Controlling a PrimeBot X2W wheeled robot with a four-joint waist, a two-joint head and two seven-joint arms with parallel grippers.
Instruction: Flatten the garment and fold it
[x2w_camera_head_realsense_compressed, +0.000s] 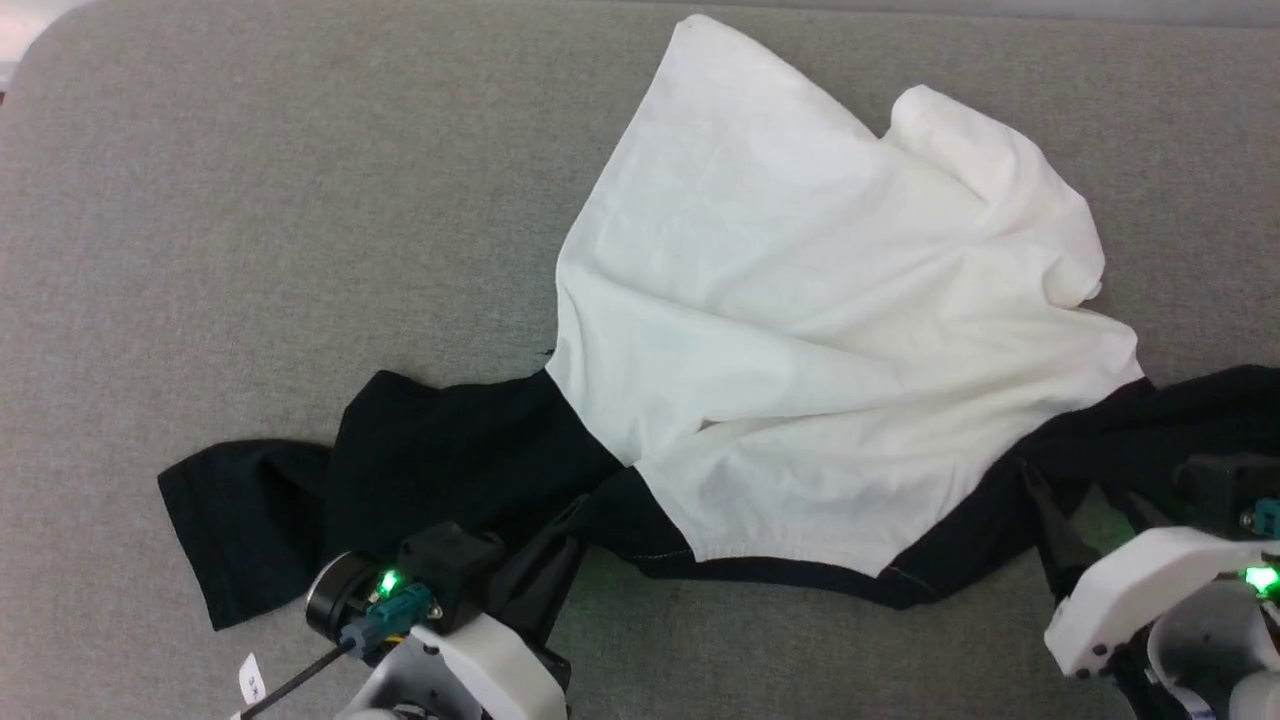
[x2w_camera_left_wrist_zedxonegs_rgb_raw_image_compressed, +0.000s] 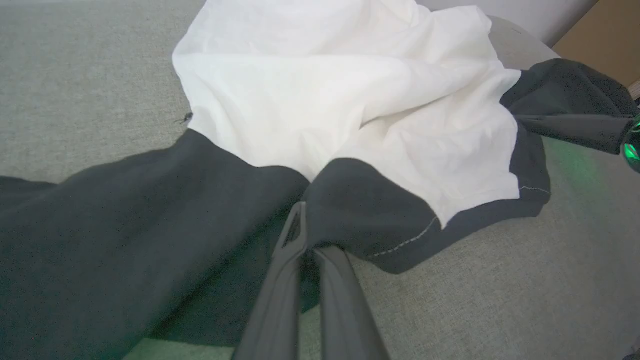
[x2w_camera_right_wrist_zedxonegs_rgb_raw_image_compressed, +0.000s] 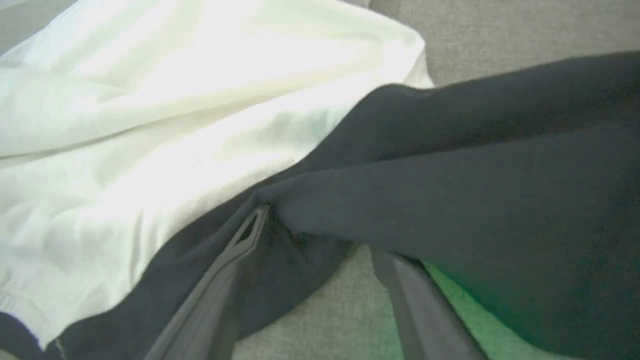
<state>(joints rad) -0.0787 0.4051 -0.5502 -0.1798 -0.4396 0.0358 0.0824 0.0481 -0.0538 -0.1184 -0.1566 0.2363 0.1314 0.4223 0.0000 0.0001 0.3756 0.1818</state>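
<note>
Surface: a grey woven fabric surface (x2w_camera_head_realsense_compressed: 250, 220) carries everything; it ends just short of the far edge of the head view.
Garment: the garment (x2w_camera_head_realsense_compressed: 800, 300) lies crumpled right of centre on the grey surface, white body bunched in broad folds, 1 white corner reaching toward the far edge.
Left sleeve: the black left sleeve (x2w_camera_head_realsense_compressed: 250, 520) is spread flat toward the robot's left, its cuff end lying on the grey surface.
Right sleeve: the black right sleeve (x2w_camera_head_realsense_compressed: 1200, 410) runs off to the right edge of the head view, partly under the right arm's wrist.
Near edge: a black band (x2w_camera_head_realsense_compressed: 780, 570) with a line of pale stitching borders the white panel on the robot's side.
Left fingers: the left fingers (x2w_camera_left_wrist_zedxonegs_rgb_raw_image_compressed: 295, 250) are clenched together on a fold of black cloth where the sleeve meets the white panel; the cloth puckers up at the pinch.
Right fingers: the right fingers (x2w_camera_right_wrist_zedxonegs_rgb_raw_image_compressed: 235, 250) are spread wide, released, with a thick fold of black cloth lying between and over them; 1 finger is partly covered.
Lights: a green lamp (x2w_camera_head_realsense_compressed: 388, 582) glows on the left wrist and casts a green tint on the surface nearby.
Tag: a small white tag (x2w_camera_head_realsense_compressed: 250, 678) sits at the lower left, beside a thin dark cable.
</note>
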